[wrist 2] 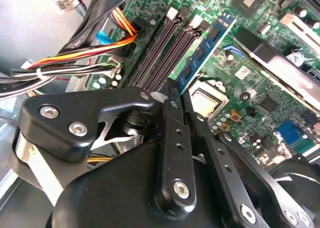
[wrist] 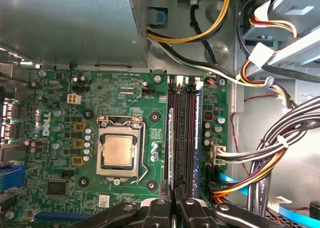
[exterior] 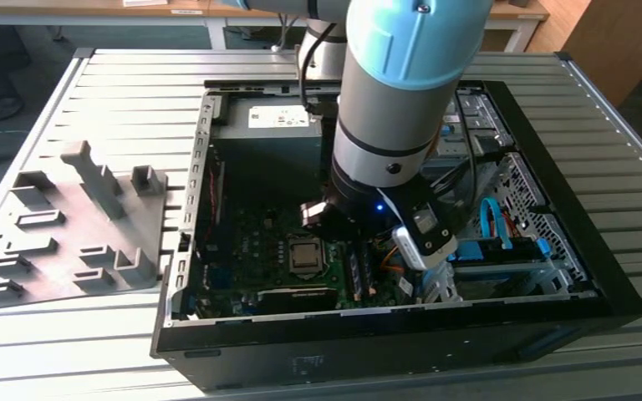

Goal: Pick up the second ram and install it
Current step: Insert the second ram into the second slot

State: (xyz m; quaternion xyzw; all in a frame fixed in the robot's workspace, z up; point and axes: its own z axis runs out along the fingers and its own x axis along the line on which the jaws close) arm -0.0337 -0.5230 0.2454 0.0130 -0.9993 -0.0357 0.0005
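Inside open PC case [exterior: 410, 355] on desk [exterior: 131, 83], low over motherboard [wrist: 125, 97]. Tool [wrist 2: 175, 87] pinched together on middle of second ram [wrist 2: 207, 47], judging from both wrist views; thin blue-green board running straight into the narrow gap btw. the fingers. Ram held on edge above the slots, on the CPU side, parallel w/ the dark slots. Step in hand, prob.: install, seating phase; pick-up already done. Fully clicked in or not: not yet. Needed for next move, in my judgement: even push straight down, no tilt, no side force on the board.
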